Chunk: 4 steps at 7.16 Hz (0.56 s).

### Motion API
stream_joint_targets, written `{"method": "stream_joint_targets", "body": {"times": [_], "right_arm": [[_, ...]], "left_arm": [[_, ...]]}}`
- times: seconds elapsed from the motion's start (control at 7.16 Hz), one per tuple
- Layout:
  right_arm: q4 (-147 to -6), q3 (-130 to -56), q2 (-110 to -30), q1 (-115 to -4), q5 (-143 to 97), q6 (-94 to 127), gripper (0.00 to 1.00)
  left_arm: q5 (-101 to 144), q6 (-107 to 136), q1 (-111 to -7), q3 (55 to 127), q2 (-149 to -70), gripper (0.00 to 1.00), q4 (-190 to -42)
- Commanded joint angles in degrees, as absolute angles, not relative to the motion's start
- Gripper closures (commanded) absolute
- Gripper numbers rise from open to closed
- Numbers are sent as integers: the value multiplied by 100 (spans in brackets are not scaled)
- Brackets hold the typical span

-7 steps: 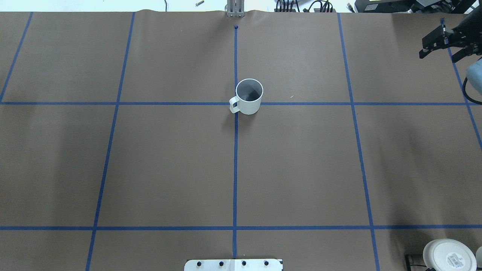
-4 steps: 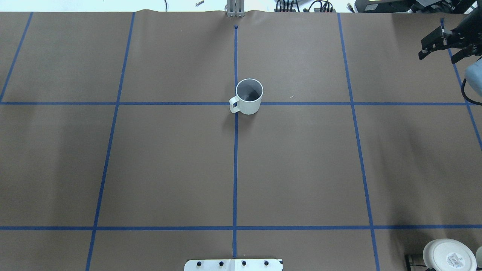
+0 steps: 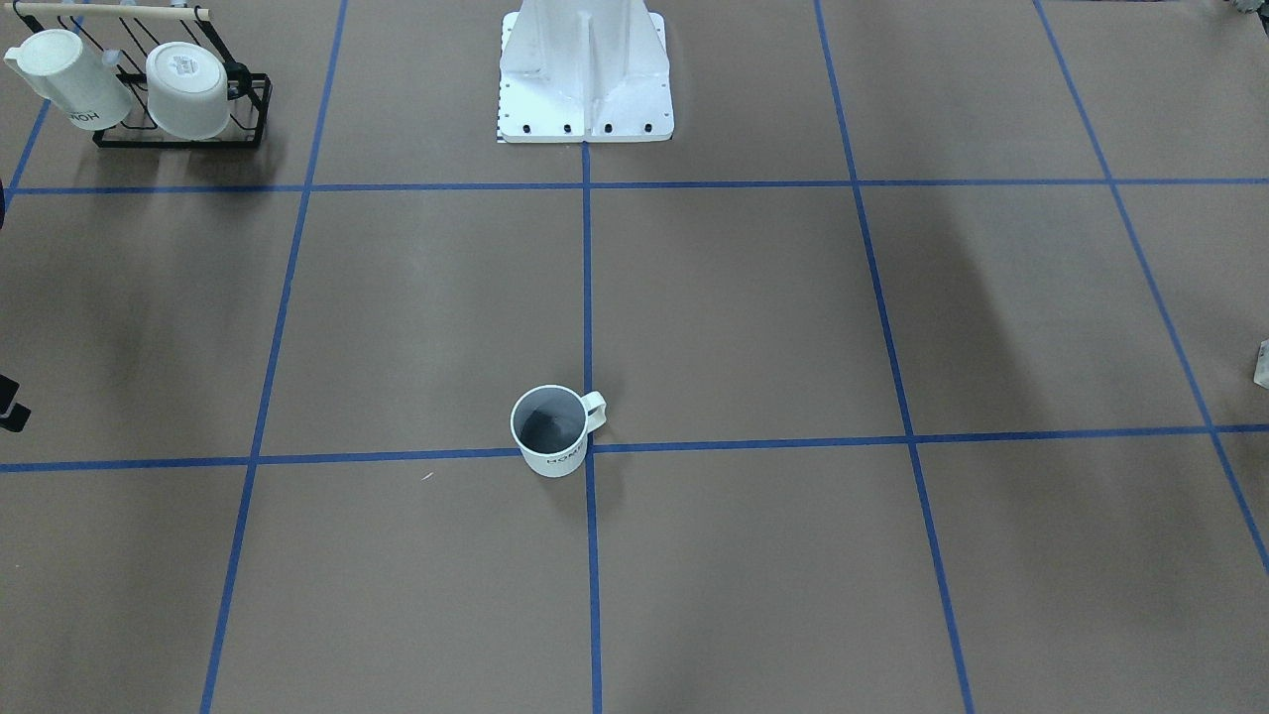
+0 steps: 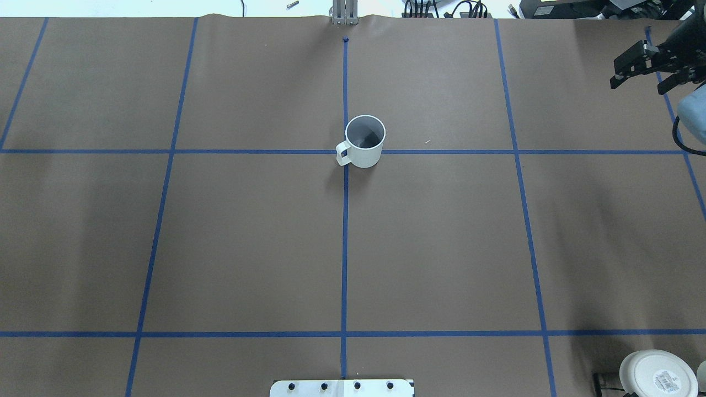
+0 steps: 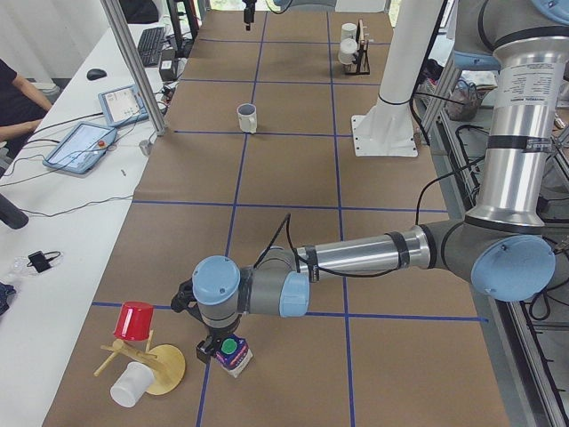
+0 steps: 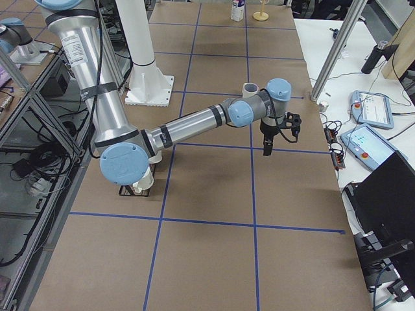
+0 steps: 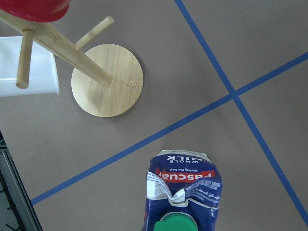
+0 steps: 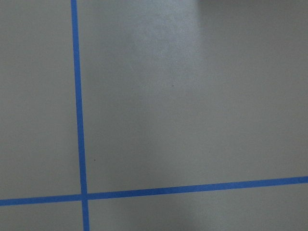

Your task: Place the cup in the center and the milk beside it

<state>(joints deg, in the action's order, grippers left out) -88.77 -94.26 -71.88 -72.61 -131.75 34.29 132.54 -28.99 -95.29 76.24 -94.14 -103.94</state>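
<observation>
- The cup [image 4: 364,140] stands upright right at the center [image 3: 592,447], with its base just off the tape crossing and its handle over the line. I'd call that half done.
- The milk [image 7: 183,192] is way out at my left end of the table. It stands just beside a wooden mug tree [image 7: 107,80] that has a red cup [image 5: 135,320] on a peg.
- My left gripper [image 5: 216,345] hangs right over the carton. The wrist cam shows no fingers, so I honestly can't tell whether they're spread or closed.
- My right gripper [image 4: 635,88] is parked at the far right edge, fingers spread, holding nothing.
- On handling, I'd guess it's a small, light cardboard carton with soft walls. The gable top already looks crumpled near the green cap, so it'll dent if I squeeze hard.
- I'd grab across two flat sides of the body, below the gable. The cap is round and probably slick, so I'd leave it alone.
- It's tall and narrow, so it could tip. I'd keep it vertical and set it down near the cup without bumping the cup.
</observation>
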Motion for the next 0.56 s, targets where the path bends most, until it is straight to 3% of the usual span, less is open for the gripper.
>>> {"method": "stream_joint_targets", "body": {"times": [0.0, 0.42], "right_arm": [[-8877, -9422, -7181, -7242, -13088, 3428, 0], [-8868, -9422, -7189, -7233, -13087, 3428, 0]], "left_arm": [[13245, -2892, -9457, 7462, -9422, 2, -10512], [13245, -2830, -9290, 7340, -9457, 2, -10512]]}}
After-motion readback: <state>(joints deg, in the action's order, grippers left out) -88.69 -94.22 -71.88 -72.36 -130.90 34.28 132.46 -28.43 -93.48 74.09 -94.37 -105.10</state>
